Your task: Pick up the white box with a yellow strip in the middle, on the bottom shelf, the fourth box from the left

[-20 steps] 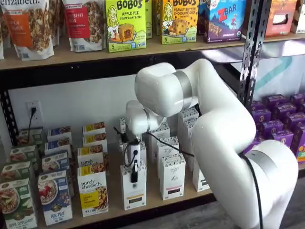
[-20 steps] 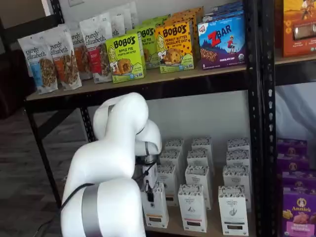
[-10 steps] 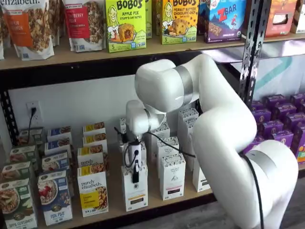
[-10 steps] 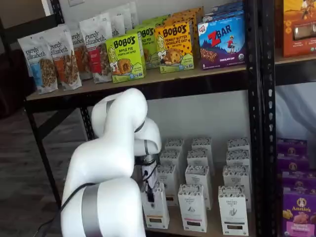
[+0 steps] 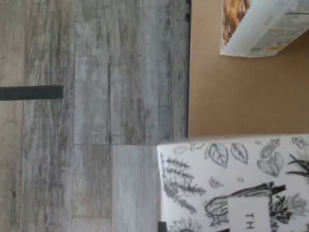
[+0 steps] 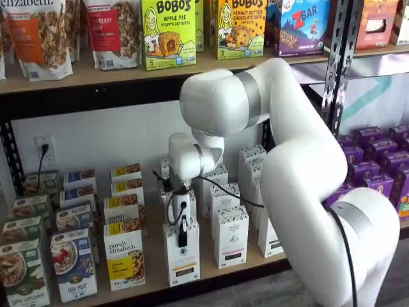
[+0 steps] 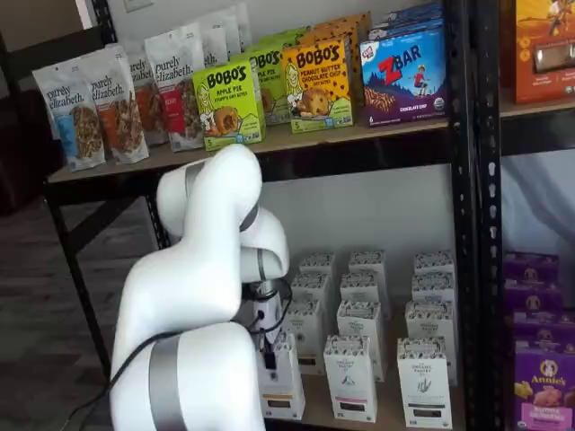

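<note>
Shelf views both catch the tool [image 6: 183, 231] low over the front row of the bottom shelf [image 6: 153, 281], set on the top of the white box with a yellow strip [image 6: 182, 256]. One black finger down the carton's front face, white body directly above; second finger hidden, so spread or pinched cannot be told. Box upright at the board's front edge, just beside the purely elizabeth box [image 6: 124, 263] on one side and a like white carton [image 6: 231, 235] on the other, apart from both. Same carton in a shelf view [image 7: 280, 386], partly masked by the arm [image 7: 202, 269].

Wrist view: leaf-patterned carton top [image 5: 236, 186] and bare tan board [image 5: 241, 96], grey floor [image 5: 91, 116] past the rail.

Judged step: seating and closing on the carton, lift not yet evident. Best done by keeping the fingers square to front and back faces, squeezing high on the box, confirming a firm hold, then rising straight and slowly to clear the neighbours without tipping them.
</note>
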`<state>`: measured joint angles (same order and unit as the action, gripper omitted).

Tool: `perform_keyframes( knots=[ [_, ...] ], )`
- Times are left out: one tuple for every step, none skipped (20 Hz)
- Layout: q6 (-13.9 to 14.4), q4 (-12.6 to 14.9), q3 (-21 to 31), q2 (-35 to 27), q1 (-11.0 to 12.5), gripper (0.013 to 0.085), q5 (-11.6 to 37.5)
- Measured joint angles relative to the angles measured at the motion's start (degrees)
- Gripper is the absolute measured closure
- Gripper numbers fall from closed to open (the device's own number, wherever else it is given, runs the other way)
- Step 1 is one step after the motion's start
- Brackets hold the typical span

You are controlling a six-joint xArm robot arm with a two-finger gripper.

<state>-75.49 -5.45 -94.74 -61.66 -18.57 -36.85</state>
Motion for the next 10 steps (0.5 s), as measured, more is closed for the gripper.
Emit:
perform_keyframes(
  knots=[
    [0.3,0.2,1.1,0.8,-0.2,0.0490,0.2],
    [0.7,0.4,2.6,1.8,-0.4,0.0490,0.5],
    [1.1,0.8,3.8,2.7,-0.6,0.0490,0.9],
    [1.2,0.8,4.2,3.0,-0.6,0.0490,0.8],
    [1.1,0.5,5.2,3.8,-0.7,0.0490,0.5],
    [0.9,0.1,6.0,4.4,-0.9,0.0490,0.5],
    [0.7,-0.2,6.9,5.1,-1.0,0.0490,0.5],
    [0.3,-1.0,8.1,6.2,-1.1,0.0490,0.1],
    [-0.3,-1.8,9.4,7.4,-1.3,0.0490,-0.2],
    [-0.3,-1.9,10.1,8.0,-1.4,0.0490,-0.1]
  ],
)
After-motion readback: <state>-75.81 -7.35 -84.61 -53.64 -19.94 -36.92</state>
